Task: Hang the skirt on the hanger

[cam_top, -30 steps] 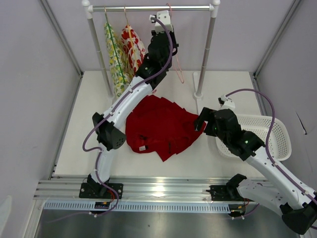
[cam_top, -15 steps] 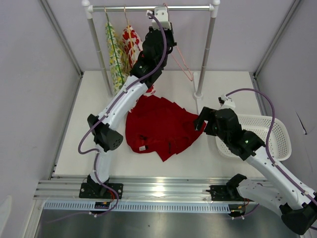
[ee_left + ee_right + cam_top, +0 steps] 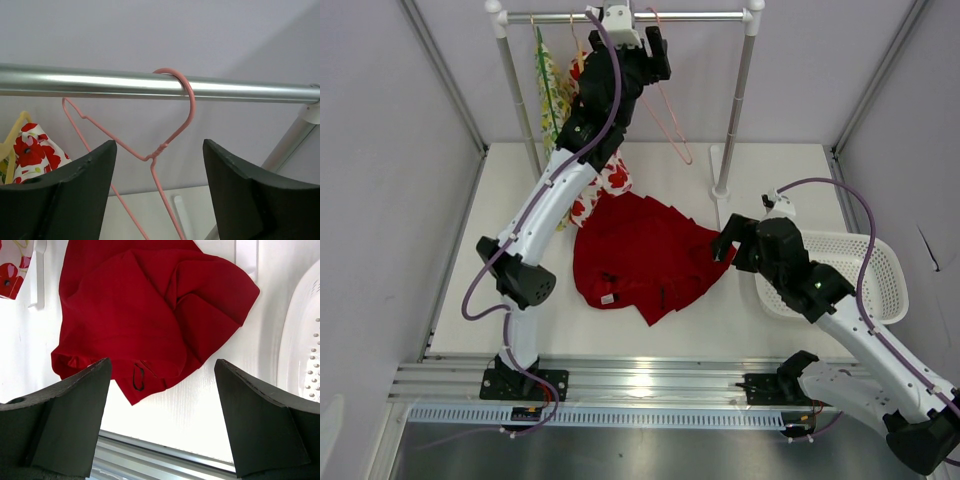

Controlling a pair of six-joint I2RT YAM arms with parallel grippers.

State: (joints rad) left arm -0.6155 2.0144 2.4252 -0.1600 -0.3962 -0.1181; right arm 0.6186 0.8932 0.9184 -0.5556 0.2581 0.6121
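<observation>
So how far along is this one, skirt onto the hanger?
Nothing done yet. The deep red pleated skirt lies crumpled on the table; the thin pale pink wire hanger hangs on the metal rail. In hand: left pincer open, facing the hanger's neck, right pincer open by the skirt's edge. Left: grasp both, thread skirt onto hanger.

A: Room at the left gripper (image 3: 158, 152)?
B: Jaws wide. Hanger (image 3: 188, 107) neck hangs in the gap, touching neither finger. Rail (image 3: 75, 81) runs close above. From hook to post (image 3: 738, 100) the rail is bare.
A: Other side of the hook?
B: 2 hung garments (image 3: 550, 100) crowd it.
A: Right gripper (image 3: 162, 367)?
B: Jaws wide over the skirt (image 3: 135, 305) edge. Basket (image 3: 305, 330) blocks the right, with a strip of bare table (image 3: 260, 345) between. Post base (image 3: 246, 257) sits by the skirt's far corner.
</observation>
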